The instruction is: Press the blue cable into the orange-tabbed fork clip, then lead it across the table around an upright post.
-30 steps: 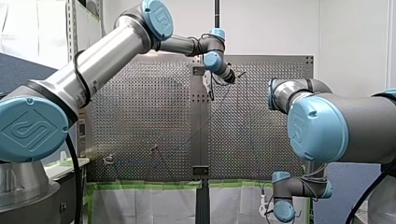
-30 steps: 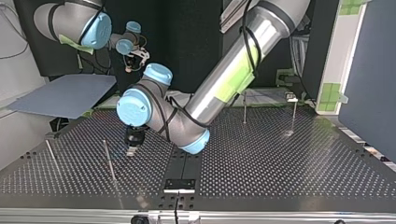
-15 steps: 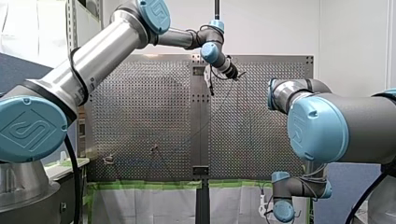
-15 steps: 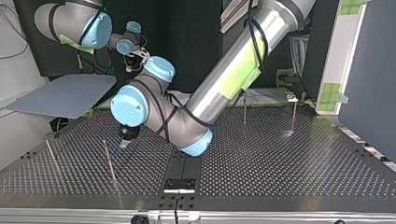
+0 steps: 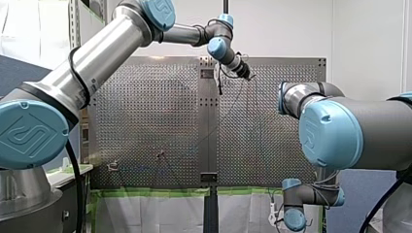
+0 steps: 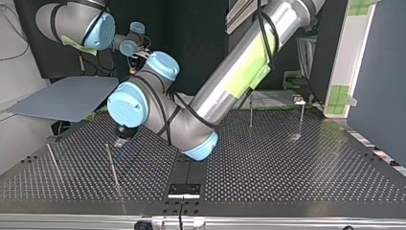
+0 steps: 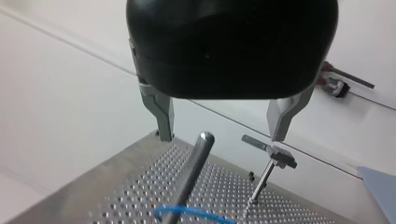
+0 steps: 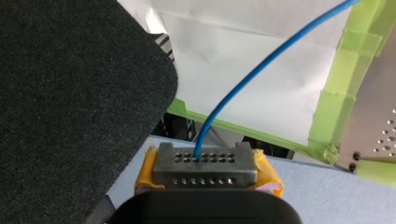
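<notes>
In the left wrist view my left gripper (image 7: 220,138) is open, its metal fingers (image 7: 161,114) standing to either side of an upright post (image 7: 194,168) just ahead. The blue cable (image 7: 187,212) curls around that post's foot. The top view shows the same gripper (image 6: 122,138) low over the table beside the thin post (image 6: 112,165). In the front view it (image 5: 245,73) is far out over the table. My right gripper (image 8: 205,158), with yellow pads (image 8: 148,170), is shut on the blue cable (image 8: 243,79), which runs up out of its fingertips.
A second post with a metal fixture on top (image 7: 275,156) stands beyond the left gripper's finger. Further posts (image 6: 251,110) (image 6: 300,117) rise at the top view's right and one (image 6: 52,160) at its left. Green tape (image 8: 345,70) edges the perforated table.
My left arm has swung toward the top view's left, bringing its open gripper over to the thin post. My right arm has stayed where it was.
</notes>
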You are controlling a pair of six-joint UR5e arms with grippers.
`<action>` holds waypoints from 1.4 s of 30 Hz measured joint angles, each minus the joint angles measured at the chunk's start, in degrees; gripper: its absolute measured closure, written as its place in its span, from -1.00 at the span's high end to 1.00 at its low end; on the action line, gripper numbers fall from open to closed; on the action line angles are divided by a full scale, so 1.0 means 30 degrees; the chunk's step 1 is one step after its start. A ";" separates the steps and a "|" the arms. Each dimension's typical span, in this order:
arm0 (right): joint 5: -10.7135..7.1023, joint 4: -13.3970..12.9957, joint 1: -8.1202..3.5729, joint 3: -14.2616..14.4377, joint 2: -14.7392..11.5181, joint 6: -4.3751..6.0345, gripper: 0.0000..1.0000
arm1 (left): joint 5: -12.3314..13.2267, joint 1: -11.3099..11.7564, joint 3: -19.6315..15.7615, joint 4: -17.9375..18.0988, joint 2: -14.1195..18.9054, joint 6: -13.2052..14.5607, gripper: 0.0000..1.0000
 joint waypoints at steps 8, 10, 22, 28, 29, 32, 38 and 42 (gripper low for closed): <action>-0.0001 0.0022 0.0010 -0.0006 -0.0013 0.0000 -1.00 | 0.0004 -0.0097 -0.0007 0.0005 0.0102 0.1327 0.96; 0.0000 0.0019 0.0008 -0.0006 -0.0014 0.0000 -1.00 | -0.0012 -0.0099 -0.0003 0.0000 0.0096 0.1628 0.96; -0.0053 0.0022 0.0013 -0.0010 -0.0025 0.0001 -1.00 | -0.0772 -0.0104 -0.0004 -0.0037 0.0111 0.2481 0.96; -0.0058 0.0024 0.0012 -0.0007 -0.0050 0.0000 -1.00 | -0.1586 -0.0121 -0.0003 -0.0104 0.0115 0.2032 0.96; -0.0059 0.0026 0.0012 -0.0006 -0.0055 -0.0001 -1.00 | -0.1758 -0.0135 -0.0003 -0.0140 0.0112 0.1918 0.96; -0.0066 0.0025 0.0010 -0.0005 -0.0056 -0.0001 -1.00 | -0.2209 -0.0165 -0.0005 -0.0225 0.0117 0.1611 0.96; -0.0085 0.0024 0.0000 0.0000 -0.0059 -0.0001 -1.00 | -0.3238 -0.0211 -0.0006 -0.0269 0.0118 0.1423 0.96; -0.0088 0.0025 0.0010 -0.0005 -0.0071 0.0000 -1.00 | -0.3866 -0.0226 -0.0007 -0.0288 0.0119 0.1411 0.96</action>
